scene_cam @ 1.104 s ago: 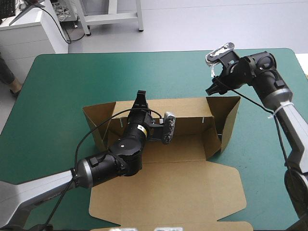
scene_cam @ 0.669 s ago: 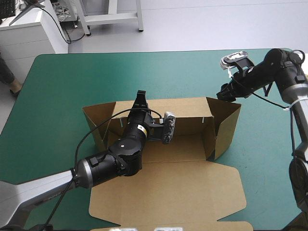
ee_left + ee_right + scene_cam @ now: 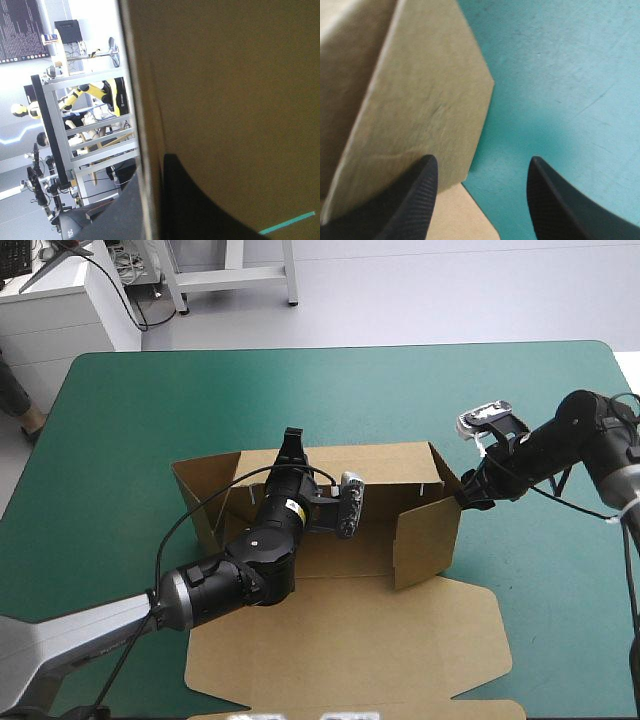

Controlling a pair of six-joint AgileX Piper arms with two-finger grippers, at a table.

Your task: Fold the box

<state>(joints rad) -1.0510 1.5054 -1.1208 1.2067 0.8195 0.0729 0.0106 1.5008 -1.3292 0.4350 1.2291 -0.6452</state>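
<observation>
- Brown board on the teal-green cover (image 3: 300, 390): the box (image 3: 345, 555) lies mid-table, half formed, open side up.
- Its long axis runs side to side, parallel to the table's far edge. The lid (image 3: 350, 640) lies flat and reaches toward the near edge.
- The rear wall (image 3: 390, 475) stands upright. The left wall (image 3: 200, 495) is also up, splayed a little outward.
- The left gripper (image 3: 292, 448) sits on the rear wall's top edge, left of its middle, and is clenched on the board. In its wrist view a black finger (image 3: 200, 200) lies on one face, with more black on the other side of the edge.
- The right gripper (image 3: 470, 495) is just outside the box's right end, fingers spread and holding nothing. One finger (image 3: 405, 200) appears to rest against the outer face of the right flap (image 3: 425, 540), and the other hangs over bare cover.
- The relation that matters: the flap lies just inward of the right gripper, toward the table's middle. It stands upright, angled across the tray, with its free edge pointing toward the lid.
- The right arm is the nearer one to the flap. The left gripper is well apart from it, along the rear wall.
- Judged from this, the coming move is a push along the box's long axis to bring the flap square to the rear wall.
- The left grip would brace the box against sliding.
</observation>
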